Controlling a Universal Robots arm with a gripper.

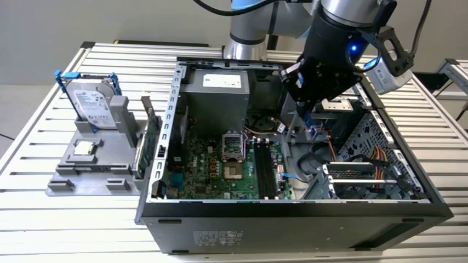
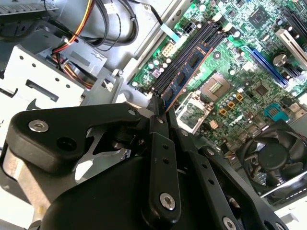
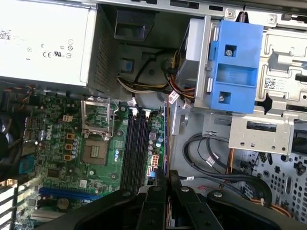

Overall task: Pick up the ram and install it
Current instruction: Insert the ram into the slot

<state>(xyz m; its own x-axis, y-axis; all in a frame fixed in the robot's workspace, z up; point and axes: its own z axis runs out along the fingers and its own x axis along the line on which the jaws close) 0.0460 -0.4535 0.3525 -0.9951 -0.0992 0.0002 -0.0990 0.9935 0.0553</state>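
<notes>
Blue ram (image 2: 187,72) stick sits pinched edge-on in my gripper (image 2: 160,114), fingers closed down on one end w/ no gap showing. In the second wrist view it reaches out over the black slots (image 2: 192,46) on the green motherboard (image 2: 242,93), approx. parallel to them and, I think, held above rather than seated. In the exterior view my gripper (image 1: 306,109) hangs inside the open pc case (image 1: 174,104), toward that view's right.
</notes>
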